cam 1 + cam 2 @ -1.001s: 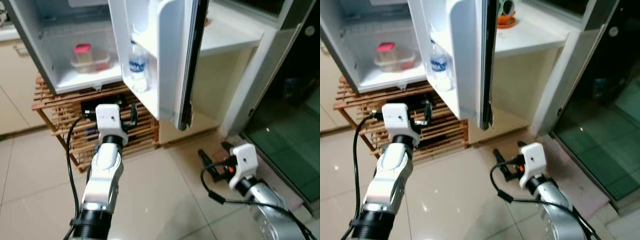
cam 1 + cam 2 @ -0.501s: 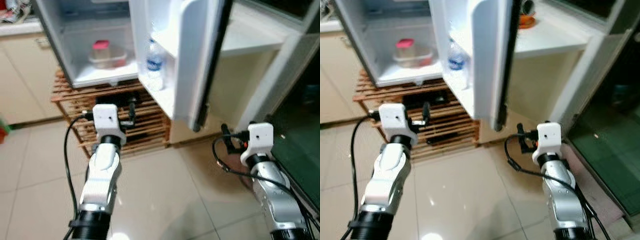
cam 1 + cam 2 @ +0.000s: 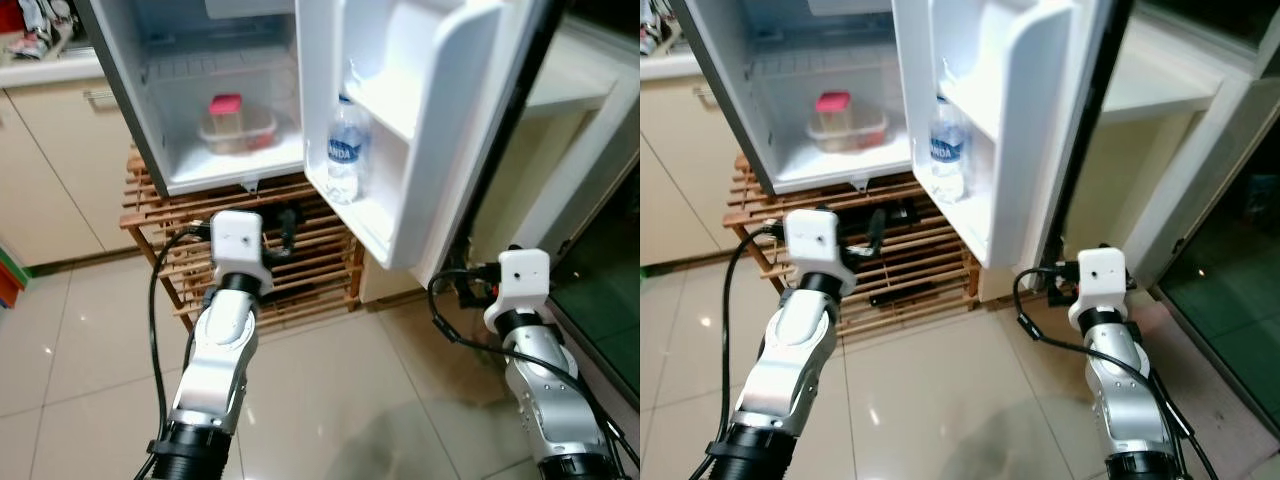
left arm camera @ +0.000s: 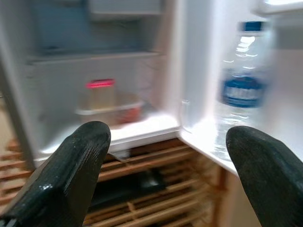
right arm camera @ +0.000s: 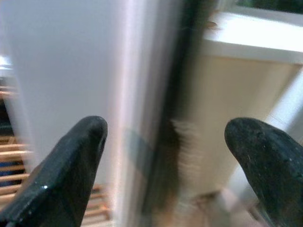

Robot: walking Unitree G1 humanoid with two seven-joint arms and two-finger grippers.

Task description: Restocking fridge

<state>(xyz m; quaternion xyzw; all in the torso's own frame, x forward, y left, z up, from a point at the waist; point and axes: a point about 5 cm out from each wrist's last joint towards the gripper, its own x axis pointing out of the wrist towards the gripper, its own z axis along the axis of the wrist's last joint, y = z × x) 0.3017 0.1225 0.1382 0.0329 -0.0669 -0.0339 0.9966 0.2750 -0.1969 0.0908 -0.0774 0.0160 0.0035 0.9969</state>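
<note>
The small fridge (image 3: 160,120) stands open on a wooden rack. Inside it sits a clear container with a red lid (image 3: 236,122). A water bottle with a blue label (image 3: 345,158) stands in the shelf of the open door (image 3: 450,120). My left gripper (image 3: 285,222) is open and holds nothing, raised before the rack and just below the fridge's floor. In the left wrist view the bottle (image 4: 244,92) and the container (image 4: 105,100) lie ahead between the fingers (image 4: 78,163). My right gripper (image 3: 1052,281) is open, with nothing in it, at the door's lower outer edge (image 5: 165,118).
The slatted wooden rack (image 3: 310,275) under the fridge holds dark items. A beige cabinet (image 3: 50,190) stands at the left. A white shelf unit (image 3: 580,95) and a dark glass door (image 3: 1240,310) are at the right. Glossy tile floor (image 3: 330,400) lies below.
The view has shifted, so the camera moved. My right arm has moved to the lower edge of the fridge door. The left gripper stays raised before the rack.
</note>
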